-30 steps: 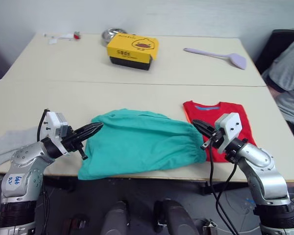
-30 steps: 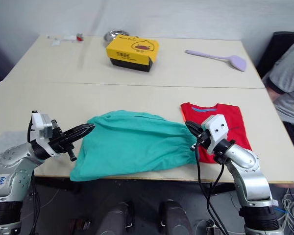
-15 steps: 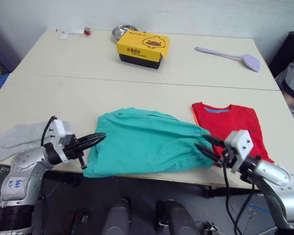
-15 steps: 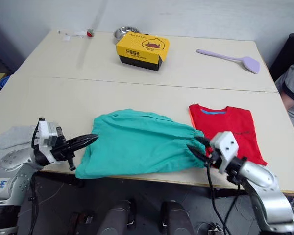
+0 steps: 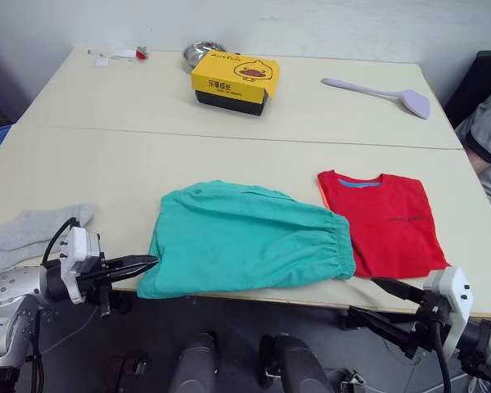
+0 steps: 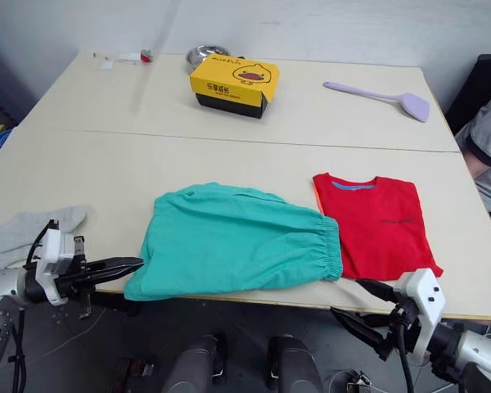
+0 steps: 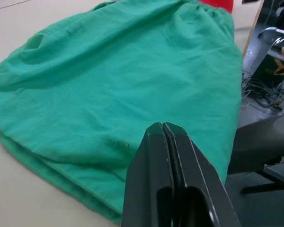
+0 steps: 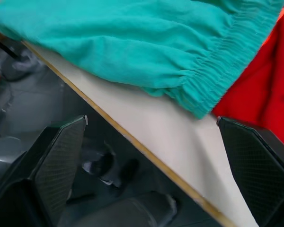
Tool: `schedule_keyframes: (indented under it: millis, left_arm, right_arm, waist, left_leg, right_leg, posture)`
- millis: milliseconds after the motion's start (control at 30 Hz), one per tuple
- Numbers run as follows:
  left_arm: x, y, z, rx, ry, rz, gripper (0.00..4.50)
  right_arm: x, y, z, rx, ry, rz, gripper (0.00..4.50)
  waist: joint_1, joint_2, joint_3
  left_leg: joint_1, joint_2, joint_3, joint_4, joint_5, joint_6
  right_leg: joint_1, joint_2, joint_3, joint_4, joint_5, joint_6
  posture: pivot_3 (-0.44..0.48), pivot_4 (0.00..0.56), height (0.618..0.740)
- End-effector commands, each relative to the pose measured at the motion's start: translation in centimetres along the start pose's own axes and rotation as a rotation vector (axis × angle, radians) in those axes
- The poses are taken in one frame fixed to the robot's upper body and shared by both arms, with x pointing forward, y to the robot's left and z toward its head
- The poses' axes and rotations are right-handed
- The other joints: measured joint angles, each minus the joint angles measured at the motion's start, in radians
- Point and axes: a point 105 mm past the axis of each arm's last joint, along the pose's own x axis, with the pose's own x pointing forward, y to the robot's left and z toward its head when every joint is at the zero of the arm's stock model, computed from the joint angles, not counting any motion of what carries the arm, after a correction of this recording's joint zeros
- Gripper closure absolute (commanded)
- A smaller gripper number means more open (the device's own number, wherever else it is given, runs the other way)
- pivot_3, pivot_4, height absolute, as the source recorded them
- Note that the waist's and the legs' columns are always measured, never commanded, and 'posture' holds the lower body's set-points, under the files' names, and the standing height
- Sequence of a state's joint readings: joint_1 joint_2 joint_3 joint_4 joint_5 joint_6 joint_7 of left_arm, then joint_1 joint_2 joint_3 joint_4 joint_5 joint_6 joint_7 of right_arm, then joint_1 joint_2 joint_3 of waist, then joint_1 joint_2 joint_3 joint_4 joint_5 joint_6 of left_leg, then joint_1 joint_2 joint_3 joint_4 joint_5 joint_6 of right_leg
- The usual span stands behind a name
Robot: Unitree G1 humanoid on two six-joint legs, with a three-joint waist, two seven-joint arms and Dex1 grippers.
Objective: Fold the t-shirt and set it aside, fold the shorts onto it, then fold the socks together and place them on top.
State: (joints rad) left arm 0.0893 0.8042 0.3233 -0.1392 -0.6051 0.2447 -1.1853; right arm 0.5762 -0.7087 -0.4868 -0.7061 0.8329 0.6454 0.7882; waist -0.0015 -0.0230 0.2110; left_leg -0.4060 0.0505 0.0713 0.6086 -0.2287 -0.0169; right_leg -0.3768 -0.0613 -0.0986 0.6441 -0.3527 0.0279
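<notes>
The teal shorts (image 5: pixel 245 237) lie flat near the table's front edge, waistband toward the right. Just right of them rests the red t-shirt (image 5: pixel 385 221), folded, its blue neckband facing away from me. The grey socks (image 5: pixel 29 233) lie at the table's front left. My left gripper (image 5: pixel 143 264) is shut and empty, its tip just short of the shorts' (image 7: pixel 123 80) front left corner. My right gripper (image 5: pixel 364 296) hangs at the table's front edge with its fingers (image 8: pixel 61 156) spread wide open, holding nothing; shorts' waistband (image 8: pixel 213 80) and t-shirt (image 8: pixel 270 80) lie beyond it.
A yellow box (image 5: pixel 233 78) and a metal bowl (image 5: pixel 200 51) stand at the back of the table. A lilac spatula (image 5: pixel 385 90) lies at the back right. A person in grey (image 5: pixel 487 139) sits at the right edge beside a black chair.
My right gripper has opened, let go of the shorts' waistband end and moved to the front edge. The left gripper has drawn back from the shorts. The camera has shifted.
</notes>
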Motion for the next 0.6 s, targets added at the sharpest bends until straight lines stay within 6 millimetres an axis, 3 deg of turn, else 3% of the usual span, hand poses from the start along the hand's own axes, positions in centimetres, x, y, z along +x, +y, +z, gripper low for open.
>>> schedule_keyframes:
  millis: [33, 267, 367, 600]
  left_arm:
    - [0.6, -0.4, 1.2, 0.027, -0.025, -0.018, 3.59]
    - [1.4, -0.3, 1.8, 0.084, -0.066, -0.010, 1.21]
    - [2.1, -0.6, 2.3, 0.088, -0.089, -0.033, 0.25]
    - [3.8, -0.7, 3.1, 0.098, -0.125, -0.097, 0.25]
  right_arm:
    - [0.6, 0.8, 0.5, 0.078, 0.019, 0.037, 0.00]
    - [1.6, -0.1, 1.3, 0.153, 0.008, 0.026, 0.00]
    - [1.7, 0.1, 0.7, 0.293, 0.038, 0.041, 0.00]
    - [1.0, 1.9, 0.8, 0.584, 0.074, 0.137, 0.00]
  waist:
    - [0.000, 0.000, 0.000]
    - [0.008, 0.000, 0.000]
    - [0.013, 0.000, 0.000]
    - [0.025, 0.000, 0.000]
  left_leg:
    - [0.000, 0.000, 0.000, 0.000, 0.000, 0.000]
    - [0.000, -0.001, 0.001, -0.002, 0.001, 0.004]
    - [-0.001, -0.001, 0.001, -0.002, 0.000, 0.004]
    - [-0.001, -0.002, 0.002, 0.001, -0.001, 0.006]
  right_leg:
    - [0.000, 0.000, 0.000, 0.000, 0.000, 0.000]
    - [-0.001, 0.001, 0.000, 0.000, 0.000, 0.001]
    - [-0.001, 0.001, -0.001, 0.000, -0.001, 0.002]
    - [0.000, 0.001, 0.000, 0.001, -0.001, 0.003]
  posture:
    - [0.000, 0.150, 0.740]
    - [0.000, 0.150, 0.740]
    - [0.000, 0.150, 0.740]
    - [0.000, 0.150, 0.740]
